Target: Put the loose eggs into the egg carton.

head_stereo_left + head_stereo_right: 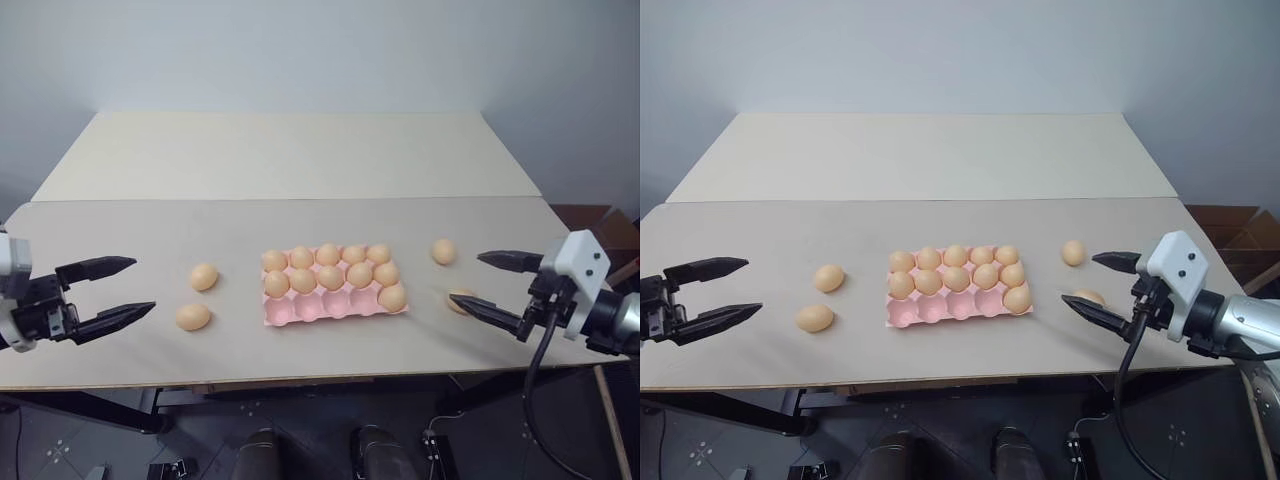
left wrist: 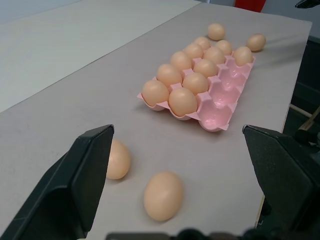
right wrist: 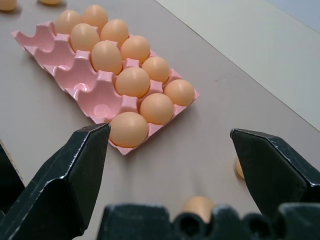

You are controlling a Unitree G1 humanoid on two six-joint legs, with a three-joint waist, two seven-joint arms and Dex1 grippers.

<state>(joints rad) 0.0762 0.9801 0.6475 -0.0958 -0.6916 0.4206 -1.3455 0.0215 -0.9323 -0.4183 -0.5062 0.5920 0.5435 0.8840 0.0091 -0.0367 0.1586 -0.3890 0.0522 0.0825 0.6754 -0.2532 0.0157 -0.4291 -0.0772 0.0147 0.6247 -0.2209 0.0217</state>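
The pink egg carton [image 1: 310, 309] lies at the middle of the near table. Its two back rows are full of eggs, and the front row holds one egg at its right end. Two loose eggs [image 1: 204, 276] [image 1: 193, 317] lie left of the carton. My left gripper [image 1: 143, 285] hovers open, a little further left of them. Right of the carton lie two more loose eggs [image 1: 444, 252] [image 1: 460, 297], the nearer one partly hidden behind a finger of my open right gripper [image 1: 465, 278]. Nothing is between either gripper's fingers.
A second, paler table top [image 1: 290, 150] adjoins the far side. The near table edge [image 1: 300, 380] runs just below both grippers. A brown box [image 1: 600, 225] stands on the floor at the far right.
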